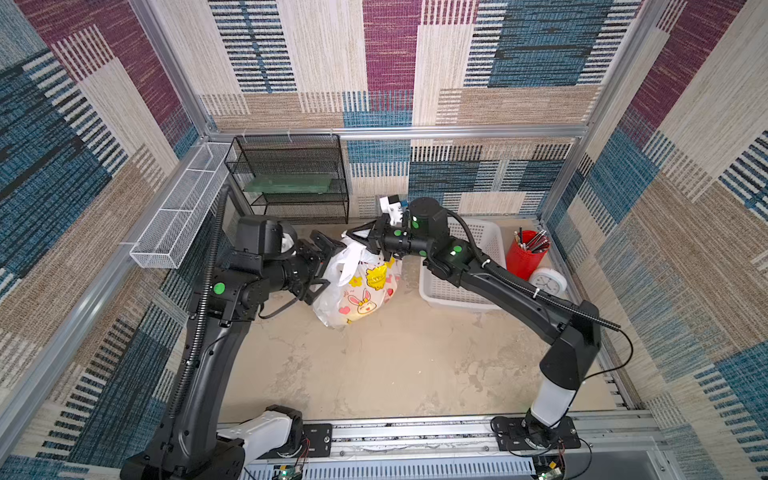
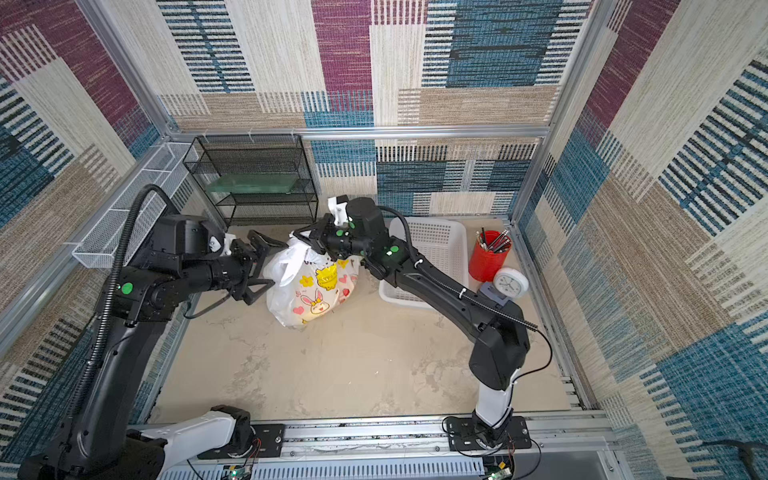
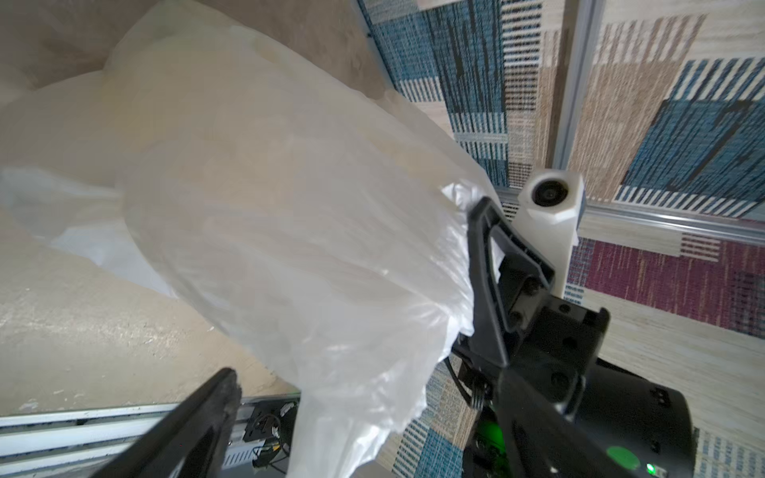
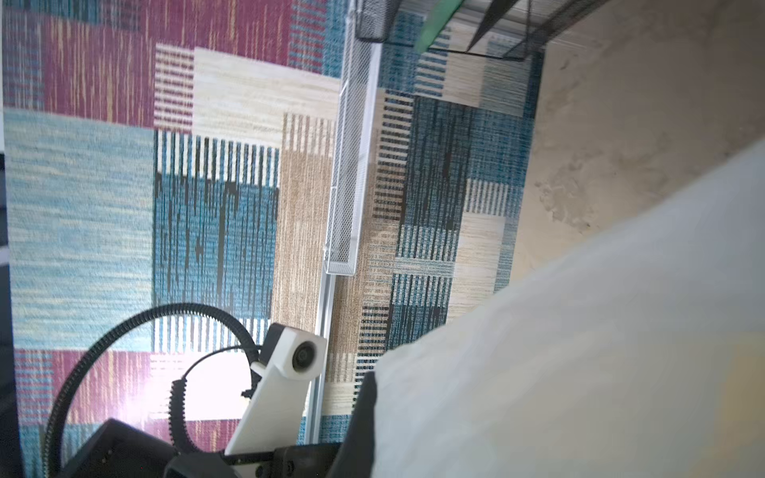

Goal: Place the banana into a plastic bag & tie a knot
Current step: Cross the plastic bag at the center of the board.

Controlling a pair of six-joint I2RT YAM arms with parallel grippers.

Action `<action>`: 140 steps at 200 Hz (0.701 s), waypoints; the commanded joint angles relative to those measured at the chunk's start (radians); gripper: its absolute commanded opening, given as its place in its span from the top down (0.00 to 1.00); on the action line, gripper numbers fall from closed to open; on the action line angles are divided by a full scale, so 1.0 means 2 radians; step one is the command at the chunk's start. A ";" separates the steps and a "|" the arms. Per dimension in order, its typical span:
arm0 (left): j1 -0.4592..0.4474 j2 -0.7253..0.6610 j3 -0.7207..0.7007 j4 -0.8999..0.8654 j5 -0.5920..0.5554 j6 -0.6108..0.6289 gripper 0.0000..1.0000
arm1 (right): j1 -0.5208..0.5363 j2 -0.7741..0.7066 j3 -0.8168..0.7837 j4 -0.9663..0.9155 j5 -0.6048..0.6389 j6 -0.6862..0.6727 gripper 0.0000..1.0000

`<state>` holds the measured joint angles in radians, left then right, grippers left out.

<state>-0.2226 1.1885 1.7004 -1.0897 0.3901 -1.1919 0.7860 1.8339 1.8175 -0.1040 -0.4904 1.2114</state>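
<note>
**Status.** The bag [image 1: 357,291] hangs from the right end effector over the bench [image 1: 395,365], toward the rear, printed side up in both top views. The right end effector [image 1: 372,243] is closed at the bag's top. It appears to pinch a handle strip, though its fingers hide the contact itself. The left end effector [image 1: 326,270] has its jaws wide apart and holds nothing. It sits just beside the bag's side, one jaw above the film and one below.

**Hazards.**
- The film is thin. A hard pull from the right end effector could tear the strip or let it slip out.
- Only one point supports the bag. If that point releases, the bag will probably fall and the tie may loosen.
- Closing the left jaws from here could catch the bag's body instead of a handle strip.
- The two end effectors are close together over the bag. Inward motion risks finger contact.

**Clearance.**
- Rear: the wire shelf [image 1: 291,178] and wall are near. Little room.
- Right side: the basket [image 1: 432,291] lies near the bag, with the right arm passing over it. The cup [image 1: 525,253] and clock [image 1: 548,282] stand beyond.
- Front: broad open bench toward the arm bases. This is the preferred direction for pulling or repositioning.
</note>
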 commanded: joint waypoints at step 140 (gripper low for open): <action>0.037 -0.042 -0.269 0.170 0.099 -0.132 0.23 | -0.012 -0.005 -0.248 0.108 -0.228 -0.269 1.00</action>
<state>-0.1490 1.0695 1.1721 -0.8814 0.5724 -1.4006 0.7681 1.8290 1.3327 0.0692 -0.8711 0.7136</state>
